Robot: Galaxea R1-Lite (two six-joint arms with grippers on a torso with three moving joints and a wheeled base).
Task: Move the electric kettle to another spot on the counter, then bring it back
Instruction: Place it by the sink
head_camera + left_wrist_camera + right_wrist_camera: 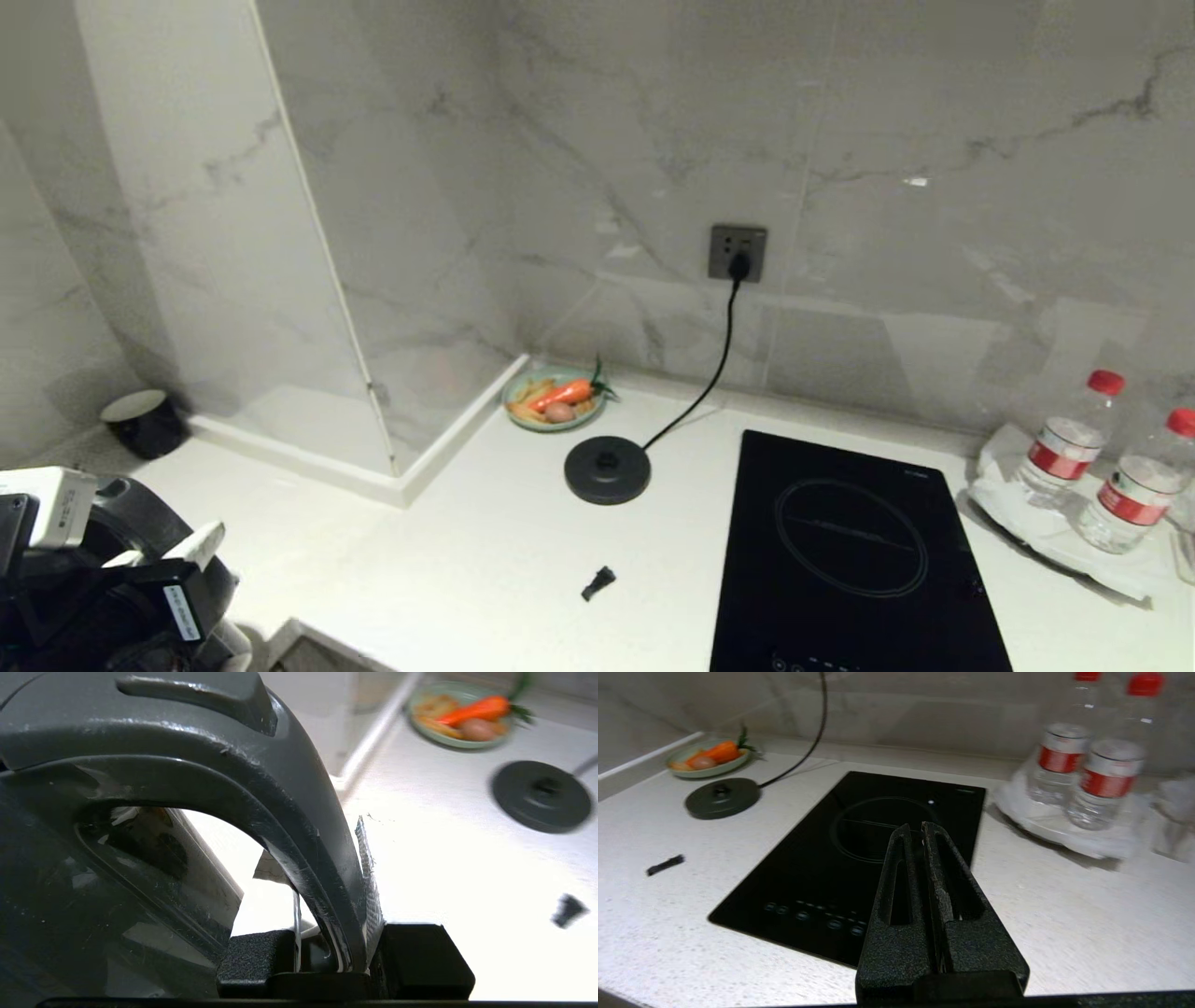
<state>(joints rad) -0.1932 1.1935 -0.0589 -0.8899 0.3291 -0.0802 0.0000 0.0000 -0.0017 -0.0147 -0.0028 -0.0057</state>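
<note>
No legible text anywhere. Red-and-white labels on the two water bottles [1087, 765], right of the right gripper [915, 833], too blurred to read. White sticker [177, 611] on the left wrist: print too small.

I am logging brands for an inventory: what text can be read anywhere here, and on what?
None can be read.
Water bottles: red labels, print too blurred.
Hob: small corner mark, too small.
White sticker on the left arm: too small.
</note>
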